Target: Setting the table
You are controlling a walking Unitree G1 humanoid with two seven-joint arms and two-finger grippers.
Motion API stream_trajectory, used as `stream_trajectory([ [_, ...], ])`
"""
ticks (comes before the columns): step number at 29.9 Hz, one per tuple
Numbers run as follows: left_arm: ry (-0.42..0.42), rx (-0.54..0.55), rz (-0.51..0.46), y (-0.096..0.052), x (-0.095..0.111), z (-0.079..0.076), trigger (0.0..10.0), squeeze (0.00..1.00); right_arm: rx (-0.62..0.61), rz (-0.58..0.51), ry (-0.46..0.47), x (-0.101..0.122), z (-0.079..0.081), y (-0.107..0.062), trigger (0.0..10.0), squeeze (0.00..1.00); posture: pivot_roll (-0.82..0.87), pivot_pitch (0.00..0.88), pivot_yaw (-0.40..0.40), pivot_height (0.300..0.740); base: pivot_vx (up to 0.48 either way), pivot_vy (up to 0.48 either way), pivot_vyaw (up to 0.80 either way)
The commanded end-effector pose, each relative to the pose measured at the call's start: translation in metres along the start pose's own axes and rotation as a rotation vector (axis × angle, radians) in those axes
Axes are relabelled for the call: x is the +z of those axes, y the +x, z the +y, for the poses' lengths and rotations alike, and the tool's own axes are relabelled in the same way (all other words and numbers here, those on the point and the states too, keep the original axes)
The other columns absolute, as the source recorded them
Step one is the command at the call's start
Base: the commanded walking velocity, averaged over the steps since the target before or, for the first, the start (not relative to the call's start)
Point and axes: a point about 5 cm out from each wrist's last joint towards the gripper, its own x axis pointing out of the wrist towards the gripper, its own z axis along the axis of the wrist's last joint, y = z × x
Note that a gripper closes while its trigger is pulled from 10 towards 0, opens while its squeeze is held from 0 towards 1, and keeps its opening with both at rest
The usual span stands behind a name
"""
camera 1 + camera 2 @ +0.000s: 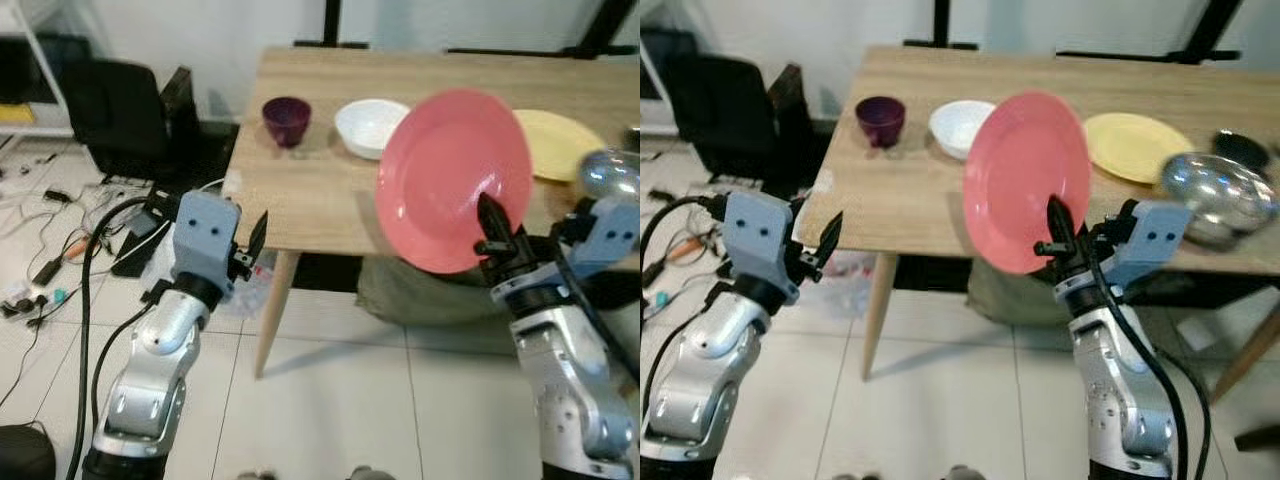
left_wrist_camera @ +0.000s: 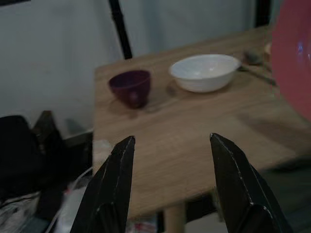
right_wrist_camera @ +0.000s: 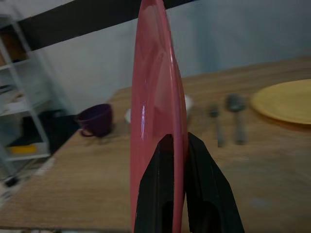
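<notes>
My right gripper (image 1: 492,222) is shut on the lower rim of a pink plate (image 1: 452,178), which stands almost on edge above the near side of the wooden table (image 1: 300,190). In the right wrist view the pink plate (image 3: 158,121) rises edge-on between the two black fingers (image 3: 158,194). My left gripper (image 1: 256,240) hangs open and holds nothing, just off the table's near left corner. On the table stand a purple cup (image 1: 286,120), a white bowl (image 1: 368,126) and a yellow plate (image 1: 556,143). A fork and spoon (image 3: 228,116) lie beside the yellow plate.
A shiny metal bowl (image 1: 1218,190) and a dark dish (image 1: 1242,148) sit at the table's right end. A black chair (image 1: 125,110) stands left of the table, with cables (image 1: 45,235) strewn over the tiled floor. A grey-green bag (image 1: 420,295) lies under the table.
</notes>
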Motion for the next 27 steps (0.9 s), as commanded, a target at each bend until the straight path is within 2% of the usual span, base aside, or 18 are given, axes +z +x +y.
stream_trajectory([
  [1, 0.006, 0.008, 0.032, -0.0036, -0.0063, 0.0019, 10.0, 0.00, 0.016, 0.000, 0.005, -0.0018, 0.0057, -0.0005, 10.0, 0.00, -0.14, 0.025, 0.034, 0.740, -0.341, 0.000, 0.00],
  [27, 0.002, 0.001, 0.035, -0.0032, -0.0064, -0.0002, 10.0, 0.00, 0.014, 0.005, -0.001, -0.0027, 0.0053, -0.0009, 10.0, 0.00, -0.14, 0.029, 0.034, 0.740, -0.336, 0.000, 0.00],
])
